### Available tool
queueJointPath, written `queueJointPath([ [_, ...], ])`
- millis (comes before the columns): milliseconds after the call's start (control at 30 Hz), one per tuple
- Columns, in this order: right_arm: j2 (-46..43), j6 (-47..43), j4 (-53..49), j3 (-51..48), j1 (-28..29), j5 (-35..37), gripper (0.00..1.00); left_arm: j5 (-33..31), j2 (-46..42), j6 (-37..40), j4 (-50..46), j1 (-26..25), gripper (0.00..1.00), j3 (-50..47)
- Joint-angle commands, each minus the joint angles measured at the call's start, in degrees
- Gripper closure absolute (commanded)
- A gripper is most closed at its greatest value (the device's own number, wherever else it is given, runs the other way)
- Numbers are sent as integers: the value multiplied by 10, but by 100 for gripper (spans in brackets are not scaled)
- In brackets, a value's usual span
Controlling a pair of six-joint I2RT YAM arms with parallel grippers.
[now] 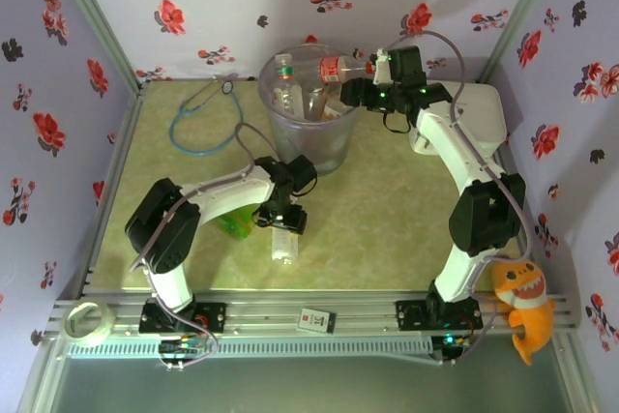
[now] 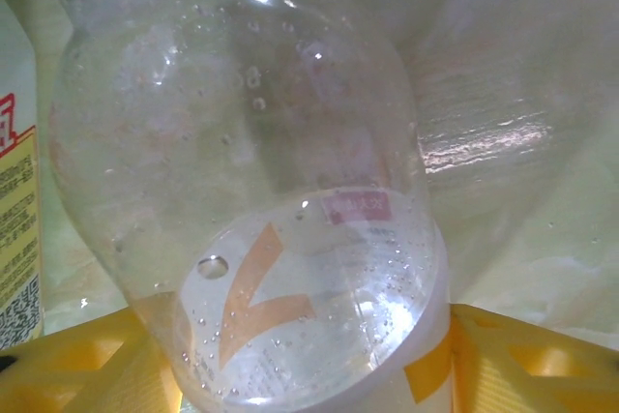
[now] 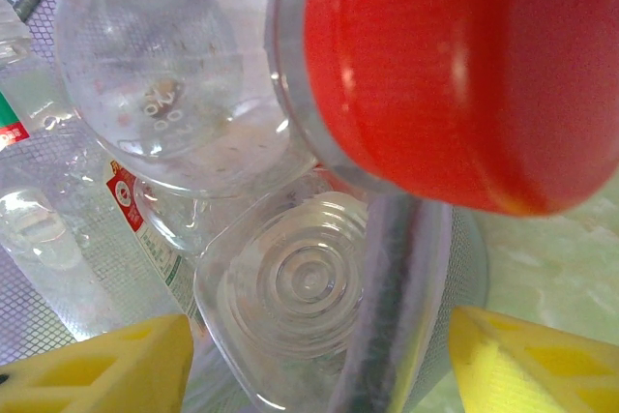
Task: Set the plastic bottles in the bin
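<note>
Just left of the left fingers [image 1: 287, 218], noted 1 green-labelled bottle [image 1: 235, 222] lying on the surface [image 1: 387, 229]. Between those fingers, found 1 clear bottle [image 1: 283, 241] lying flat, yellow pads [image 2: 82, 365] flanking its labelled end. Could not tell a settled grip from mere contact. Judged it empty, light, thin-walled and slippery, beaded with droplets inside. Expected denting under a hard squeeze, so favoured a hold across the stiffer labelled waist, not the rounded shoulder. Read on its white label [image 2: 319, 355] only 1 orange tick; left the small pink patch of writing as unreadable. Made out red characters and a QR code on a neighbouring label [image 2: 14, 239] left of the fingers, too cropped to read.

Below and ahead of the right fingers [image 1: 374, 72], found the bin [image 1: 329, 147], holding several bottles. Saw those fingers standing well apart, gripping nothing. Noted 1 red-capped bottle [image 1: 334, 70] just beyond them, over the bin's rim; could not tell its support. Spotted 1 red-and-white label [image 3: 126, 205] inside the bin, print too small to read.
</note>
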Motion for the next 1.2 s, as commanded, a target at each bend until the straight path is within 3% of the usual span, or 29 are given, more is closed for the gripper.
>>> queueJointPath([
  [0,2,-7,-7,-9,5,-3,30,10,-70,10,-12,3,36,9],
  [300,17,-6,-11,3,8,-4,30,26,-220,57,-62,34,42,25],
  [467,22,-7,-11,12,12,-3,29,29,-299,96,-95,91,44,47],
  [633,25,-6,-16,19,14,-4,30,42,-338,122,-65,171,50,91],
  [767,26,-5,-15,20,15,-3,29,36,-319,154,-8,197,53,153],
  [933,23,-1,-12,23,16,-7,30,38,-234,195,91,204,57,274],
  [1167,17,4,-18,32,17,-1,30,39,-100,171,224,205,63,400],
])
